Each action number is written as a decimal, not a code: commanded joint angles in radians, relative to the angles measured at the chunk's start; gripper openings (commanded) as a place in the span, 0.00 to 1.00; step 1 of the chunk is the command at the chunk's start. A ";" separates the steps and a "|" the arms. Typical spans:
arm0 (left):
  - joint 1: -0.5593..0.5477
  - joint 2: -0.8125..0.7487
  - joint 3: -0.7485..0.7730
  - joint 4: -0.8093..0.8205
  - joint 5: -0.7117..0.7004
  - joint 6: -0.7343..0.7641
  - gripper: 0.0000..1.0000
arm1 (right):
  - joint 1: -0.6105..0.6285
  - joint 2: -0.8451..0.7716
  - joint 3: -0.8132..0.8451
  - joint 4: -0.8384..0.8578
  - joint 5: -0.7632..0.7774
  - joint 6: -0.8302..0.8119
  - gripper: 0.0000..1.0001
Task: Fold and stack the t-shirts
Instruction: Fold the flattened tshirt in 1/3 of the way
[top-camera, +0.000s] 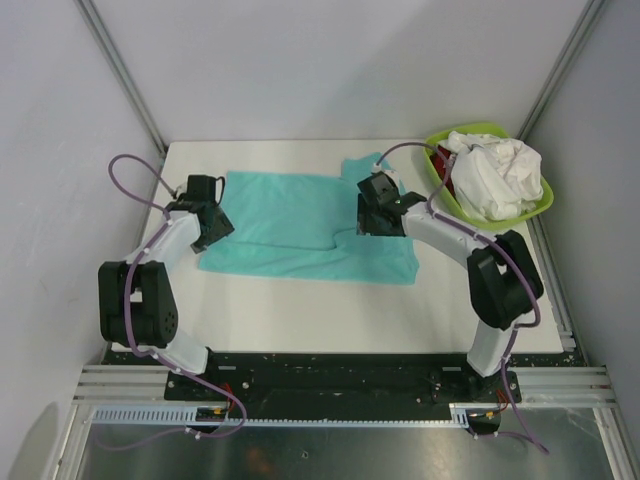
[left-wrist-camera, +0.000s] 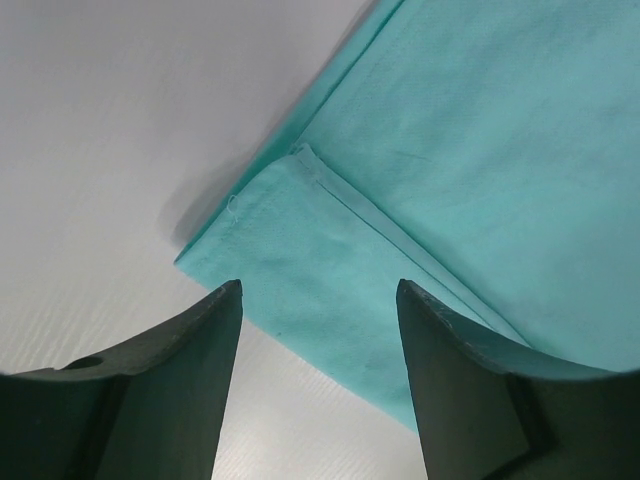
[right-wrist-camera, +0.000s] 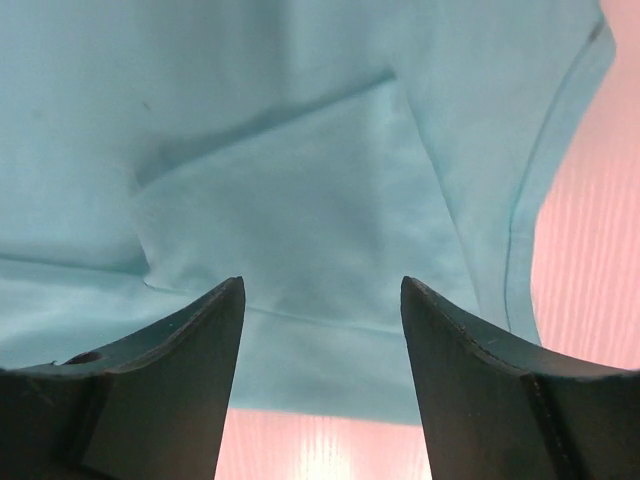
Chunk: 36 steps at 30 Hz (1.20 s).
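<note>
The teal t-shirt (top-camera: 300, 225) is lying spread flat across the middle of the white desk (top-camera: 280, 310), its long side running left to right. One sleeve (top-camera: 366, 166) is sticking out at its far right corner. In the right wrist view another panel of the same cloth is lying folded over onto the body.

The left jaws are standing wide apart over the shirt's left edge, gripping nothing. A hemmed corner of the cloth is showing in the gap between them. The right jaws are likewise gaping wide above the folded panel near the shirt's right end, and no cloth is caught between them.

At the far right corner of the desk, well apart from the teal shirt, a white t-shirt (top-camera: 495, 175) is sitting crumpled in a lime-green basin (top-camera: 470, 130). A sliver of a red t-shirt (top-camera: 444, 186) is peeking out beside it.
</note>
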<state>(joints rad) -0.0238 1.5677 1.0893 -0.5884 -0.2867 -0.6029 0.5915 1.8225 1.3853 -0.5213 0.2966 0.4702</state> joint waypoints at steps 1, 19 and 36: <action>0.008 -0.060 -0.018 0.022 0.018 -0.025 0.68 | -0.010 -0.101 -0.104 -0.004 -0.026 0.056 0.67; 0.021 -0.116 -0.112 0.030 0.026 -0.039 0.68 | -0.090 -0.409 -0.518 0.062 -0.074 0.133 0.50; 0.100 -0.188 -0.192 0.028 0.024 -0.042 0.67 | -0.148 -0.385 -0.630 0.162 -0.130 0.147 0.41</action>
<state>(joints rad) 0.0360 1.4342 0.9188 -0.5735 -0.2573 -0.6292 0.4522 1.4189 0.7670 -0.4099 0.1753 0.6033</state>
